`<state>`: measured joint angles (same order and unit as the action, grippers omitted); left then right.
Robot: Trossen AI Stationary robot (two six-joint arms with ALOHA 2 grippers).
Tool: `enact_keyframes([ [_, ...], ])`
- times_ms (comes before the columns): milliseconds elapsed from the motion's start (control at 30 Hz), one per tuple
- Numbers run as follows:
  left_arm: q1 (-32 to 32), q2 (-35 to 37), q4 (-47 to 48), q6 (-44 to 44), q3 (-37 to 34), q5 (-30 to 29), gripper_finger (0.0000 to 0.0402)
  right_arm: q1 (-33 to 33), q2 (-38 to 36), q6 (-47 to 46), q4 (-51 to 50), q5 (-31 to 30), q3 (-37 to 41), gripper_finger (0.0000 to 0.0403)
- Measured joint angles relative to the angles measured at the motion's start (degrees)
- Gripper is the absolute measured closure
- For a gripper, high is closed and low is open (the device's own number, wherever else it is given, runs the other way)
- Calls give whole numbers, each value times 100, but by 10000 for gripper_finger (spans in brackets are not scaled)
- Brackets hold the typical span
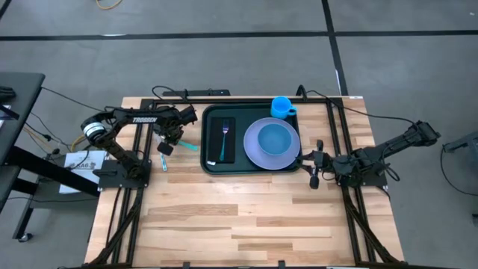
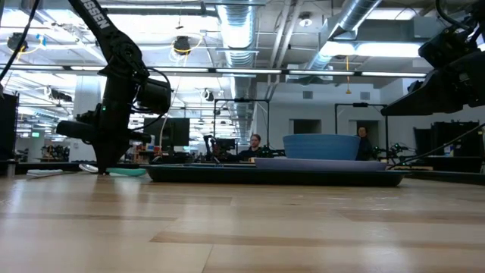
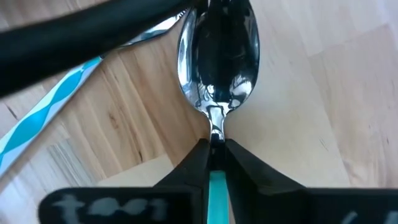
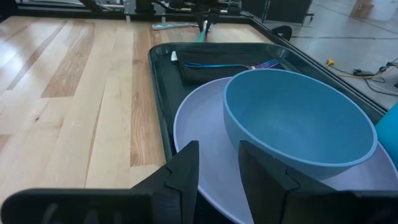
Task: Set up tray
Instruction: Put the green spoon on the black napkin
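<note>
- Tray, dark green with a raised rim, sits at the far middle of the wooden table, between the two arms, its long axis running across the table from the left arm's side to the right arm's.
- From table height the tray shows only as a thin dark strip, so what lies flat in it is hidden there; only the bowl and the plate's edge rise above the rim.
- Inside the tray, a fork lies on a narrow black rectangle at the end nearer the left gripper, tines pointing to the far edge; a lilac plate with the blue bowl on it fills the other end, and a blue cup stands in the far corner.
- Left gripper is just beside the tray's left end, clenched on a spoon; its fingers pinch the neck, the spoon's teal handle sticks out clear of them toward the tray, and the shiny bowl of the spoon sticks out ahead over the wood.
- Beside it lies a teal-and-white striped utensil handle, partly hidden by a dark cable.
- Right gripper waits at the tray's right end, its fingers parted and holding nothing, the plate just ahead of them.
- Beyond the table is an open workshop with ceiling ducts and desks; two people sit far back, too small to make out.
</note>
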<state>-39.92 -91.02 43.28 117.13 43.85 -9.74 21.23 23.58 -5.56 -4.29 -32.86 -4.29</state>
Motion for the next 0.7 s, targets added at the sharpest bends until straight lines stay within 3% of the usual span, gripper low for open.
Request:
enact_keyframes([
  [700, -42, -26, -312, -1136, 348, -37, 392, 0, 1, 0, -1, 0, 0, 296],
])
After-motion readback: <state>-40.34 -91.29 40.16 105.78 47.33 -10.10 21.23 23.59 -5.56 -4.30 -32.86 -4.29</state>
